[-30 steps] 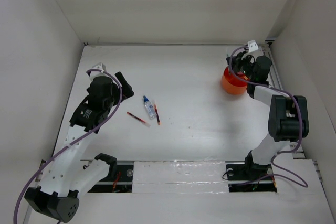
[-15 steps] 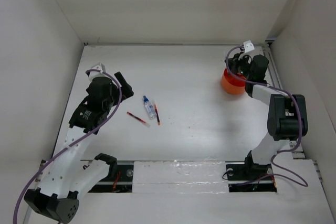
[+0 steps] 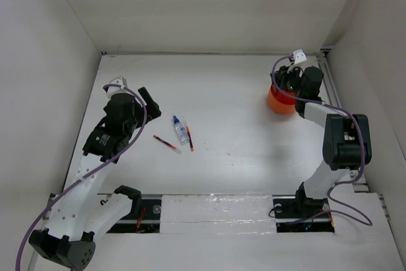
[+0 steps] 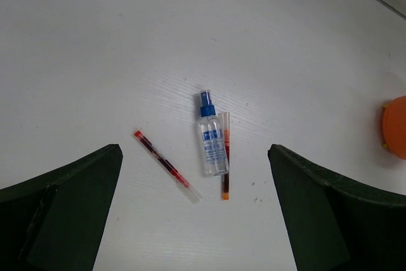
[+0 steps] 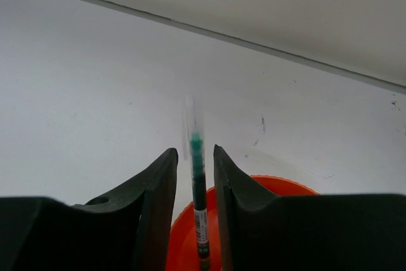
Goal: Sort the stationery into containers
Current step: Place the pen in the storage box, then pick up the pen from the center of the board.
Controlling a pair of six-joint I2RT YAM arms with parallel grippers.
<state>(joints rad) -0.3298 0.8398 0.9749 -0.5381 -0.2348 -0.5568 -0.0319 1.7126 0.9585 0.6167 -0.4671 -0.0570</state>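
The dark green pen (image 5: 198,201) stands upright between the fingers of my right gripper (image 5: 194,150), with a narrow gap on each side and its upper end blurred. Its lower end hangs over the orange tub (image 5: 279,187), which sits at the far right of the table (image 3: 281,102) under that gripper (image 3: 287,84). Left of the middle lie a clear blue-capped bottle (image 4: 211,138) and two thin red pens (image 4: 166,165) (image 4: 225,163). My left gripper (image 4: 194,150) hovers wide open above them, holding nothing.
White walls close in the table on the left, the back and the right. The tub stands near the back right corner. A seam (image 5: 203,30) between table and back wall runs just beyond the tub.
The right gripper's fingers have parted from the dark green pen, which was gripped a moment ago. That arm shifted slightly over the tub. The left arm has not moved.
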